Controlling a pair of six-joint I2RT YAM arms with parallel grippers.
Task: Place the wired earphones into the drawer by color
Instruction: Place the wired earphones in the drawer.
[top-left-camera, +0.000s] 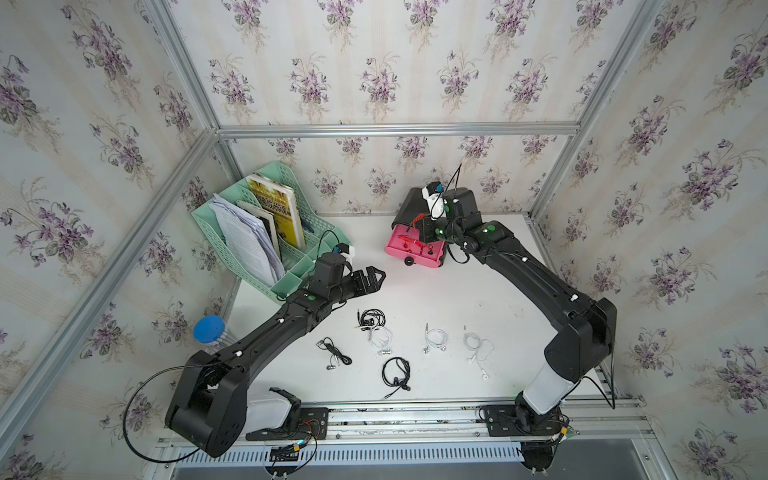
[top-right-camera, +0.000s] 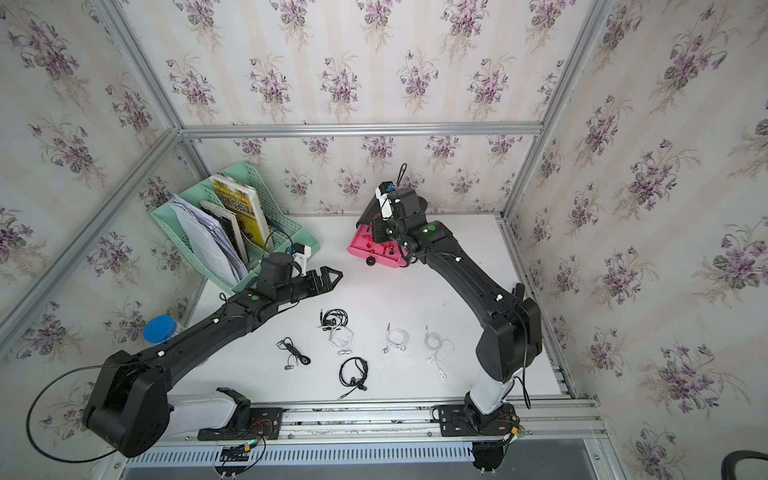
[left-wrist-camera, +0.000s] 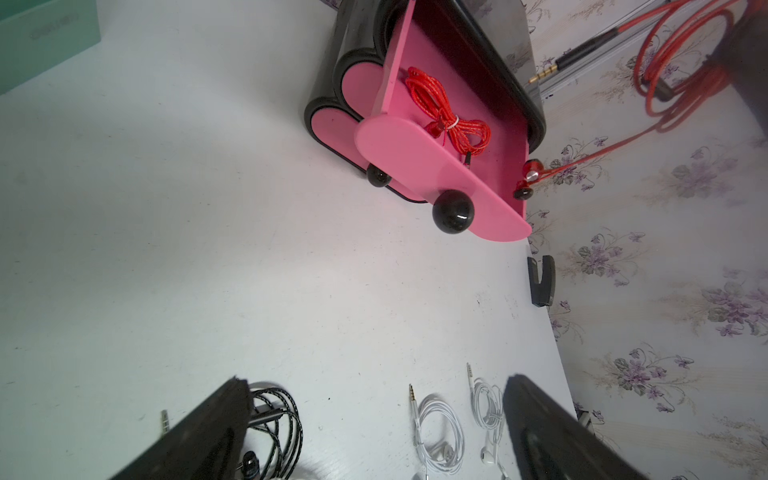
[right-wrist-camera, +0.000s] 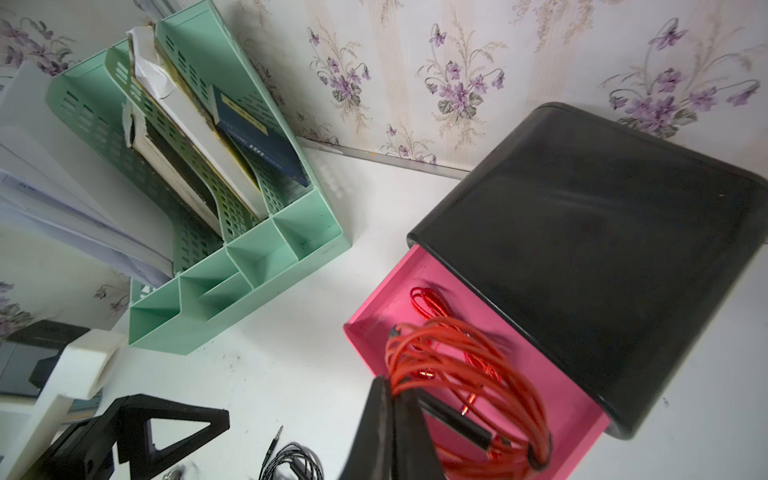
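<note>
The drawer (top-left-camera: 405, 208) is a black cabinet at the back; its top pink drawer (top-left-camera: 428, 261) is pulled out. One red earphones set (left-wrist-camera: 446, 112) lies coiled inside it. My right gripper (right-wrist-camera: 390, 386) is shut on a second red earphones coil (right-wrist-camera: 469, 374), held just above the open drawer (right-wrist-camera: 374, 332); its earbuds (left-wrist-camera: 530, 172) hang down to the drawer's corner. My left gripper (top-left-camera: 380, 276) stands open and empty above the table, left of the drawer. Several black and white earphones lie in front, among them a black set (top-left-camera: 397, 370) and a white set (top-left-camera: 435, 338).
A mint-green file rack (top-left-camera: 266, 232) with papers and books stands at the back left, close to my left arm. A blue-lidded jar (top-left-camera: 209, 328) sits at the table's left edge. Aluminium frame posts and floral walls enclose the table.
</note>
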